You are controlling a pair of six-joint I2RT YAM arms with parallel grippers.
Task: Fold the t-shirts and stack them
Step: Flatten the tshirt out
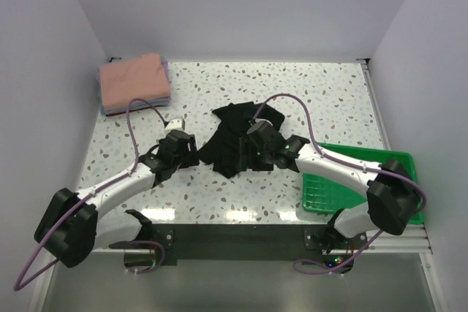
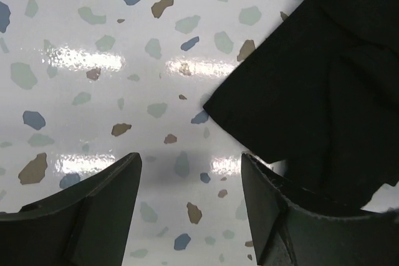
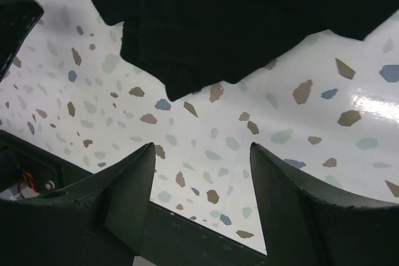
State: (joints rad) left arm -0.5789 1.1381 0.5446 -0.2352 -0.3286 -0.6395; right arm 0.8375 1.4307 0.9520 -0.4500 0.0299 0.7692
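speckled table (image 1: 329,100), green tray (image 1: 322,193) at right edge

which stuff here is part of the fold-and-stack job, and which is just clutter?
Job:
black t-shirt, crumpled mid-table
folded shirt stack, salmon-pink on top, back left

Lying about:
green plastic tray, front right

Plain black is being shown by the crumpled t-shirt (image 1: 235,140). Behind and left of it, a salmon-pink shirt (image 1: 134,80) is being displayed over lavender and bluish shirts (image 1: 139,109). Right of it, a green tray (image 1: 329,189) is being shown. Beneath it, the table (image 1: 329,100) is being seen as white, flecked brown, blue and grey-green.
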